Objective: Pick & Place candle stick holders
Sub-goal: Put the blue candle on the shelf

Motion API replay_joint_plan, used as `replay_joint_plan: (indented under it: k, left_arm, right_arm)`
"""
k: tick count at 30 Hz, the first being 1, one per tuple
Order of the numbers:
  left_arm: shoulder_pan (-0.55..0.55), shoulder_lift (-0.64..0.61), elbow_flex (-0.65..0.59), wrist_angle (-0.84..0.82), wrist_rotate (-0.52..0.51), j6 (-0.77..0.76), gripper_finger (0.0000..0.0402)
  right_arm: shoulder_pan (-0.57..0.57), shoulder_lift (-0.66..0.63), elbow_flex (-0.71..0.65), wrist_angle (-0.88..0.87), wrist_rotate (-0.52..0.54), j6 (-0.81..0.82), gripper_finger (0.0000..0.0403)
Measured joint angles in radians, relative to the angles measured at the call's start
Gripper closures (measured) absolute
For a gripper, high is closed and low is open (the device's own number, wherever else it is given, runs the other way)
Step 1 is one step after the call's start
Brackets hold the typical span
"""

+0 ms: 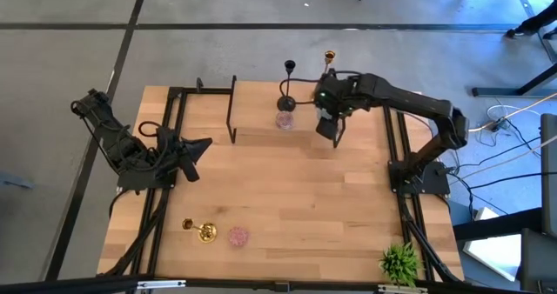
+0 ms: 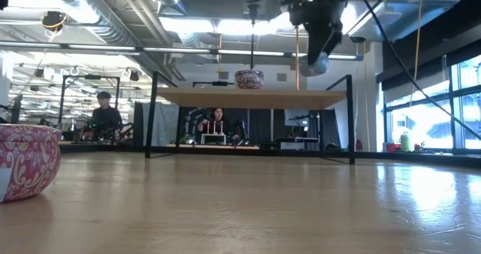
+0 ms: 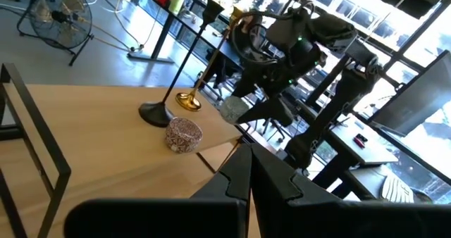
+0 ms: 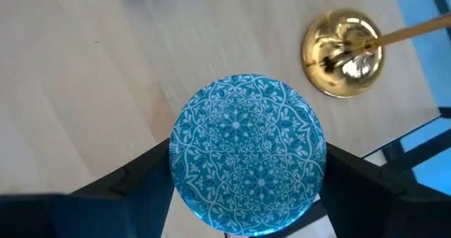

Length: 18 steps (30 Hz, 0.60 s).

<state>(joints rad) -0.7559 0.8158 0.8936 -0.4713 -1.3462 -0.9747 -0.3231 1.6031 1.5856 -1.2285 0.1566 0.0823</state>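
My right gripper (image 1: 329,130) hangs over the raised wooden shelf (image 2: 225,98) at the table's far side, shut on the light blue patterned holder (image 4: 246,153). Beside it a gold candle stick (image 1: 329,63) stands on its round base (image 4: 343,51). A black stick (image 1: 288,85) and a small pinkish round holder (image 1: 285,119) also stand on the shelf. Near the table's front edge are a second gold stick (image 1: 204,232) and a pink holder (image 1: 238,236). My left gripper (image 1: 198,146) waits shut at the left, touching nothing. My right gripper pinches the light blue holder's round side wall (image 4: 177,153) between its two fingers (image 4: 141,178), one on each opposite side. The fingers come steeply from above, pointing down. The holder is lifted clear above the shelf, its flat patterned face toward the wrist camera.
The shelf stands on black legs (image 1: 232,111) with open room beneath it. A small green spiky plant (image 1: 400,262) sits at the near right corner. The middle of the table (image 1: 287,198) is bare wood. People sit in the room beyond the table (image 2: 218,122).
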Motion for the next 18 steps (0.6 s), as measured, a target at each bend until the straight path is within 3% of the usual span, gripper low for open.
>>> replay_joint_plan:
  k: [18]
  left_arm:
    - [0.0,0.0,0.0,0.004,-0.024,-0.018,0.04]
  right_arm:
    - [-0.019,0.046,0.0,-0.009,-0.011,0.196,0.0109]
